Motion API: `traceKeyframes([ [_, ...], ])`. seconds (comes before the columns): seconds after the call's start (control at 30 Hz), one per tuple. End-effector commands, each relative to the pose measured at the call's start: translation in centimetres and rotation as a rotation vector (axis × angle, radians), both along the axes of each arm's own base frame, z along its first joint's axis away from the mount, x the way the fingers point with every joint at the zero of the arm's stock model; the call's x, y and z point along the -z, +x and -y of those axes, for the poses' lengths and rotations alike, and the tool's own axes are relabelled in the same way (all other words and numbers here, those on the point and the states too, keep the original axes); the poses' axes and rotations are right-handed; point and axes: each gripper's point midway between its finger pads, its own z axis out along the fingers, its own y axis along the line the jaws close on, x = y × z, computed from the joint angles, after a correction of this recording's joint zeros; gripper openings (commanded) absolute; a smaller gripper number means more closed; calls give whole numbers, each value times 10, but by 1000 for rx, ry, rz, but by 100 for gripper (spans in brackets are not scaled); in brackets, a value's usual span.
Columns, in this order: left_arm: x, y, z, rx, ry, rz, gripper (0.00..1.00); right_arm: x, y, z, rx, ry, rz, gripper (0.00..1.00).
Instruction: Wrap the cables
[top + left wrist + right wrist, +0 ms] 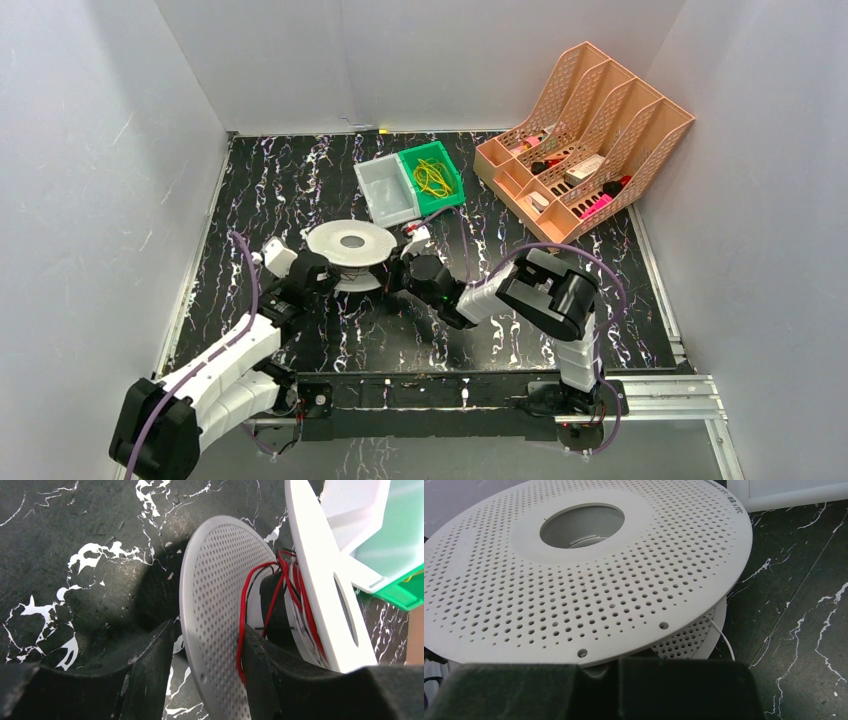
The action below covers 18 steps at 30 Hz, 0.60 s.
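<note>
At mid-surface, top view: one white perforated spool (350, 243), lying flat on the black marbled surface (300, 180); left gripper (318, 272) at its left rim, right gripper (412, 268) at its right rim; clear bin (386, 190) and green bin (432, 175) just behind, peach file rack (585, 130) well apart at right. Left wrist view: left gripper (209, 636) half-wide, fingers (150, 670) astride the lower flange (215, 605) without clamping it; red cable (272, 592) lying in loose turns round the core between the two flanges, one loop running down beside the far finger. Right wrist view: right gripper (616, 669) closed tight, nothing seen between its jaws, tucked below the upper flange (589, 585); a thin white cable sticking out from under that flange at right. Hazards, as judged: slack turns may spring off the core or slip over a flange; the loop by the finger may snag; with neither gripper clamping it, the spool may slide or tip.
</note>
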Motion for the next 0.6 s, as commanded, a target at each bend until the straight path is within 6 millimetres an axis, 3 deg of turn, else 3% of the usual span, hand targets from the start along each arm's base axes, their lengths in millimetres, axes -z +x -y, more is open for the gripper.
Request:
traceKeyframes([
  [0.0,26,-38,18,161,-15,-171,50,31,-23,-14,-70,-70,-65,0],
  [0.57,4,-40,28,214,-82,-103,60,52,-30,-21,-82,-105,-78,0],
])
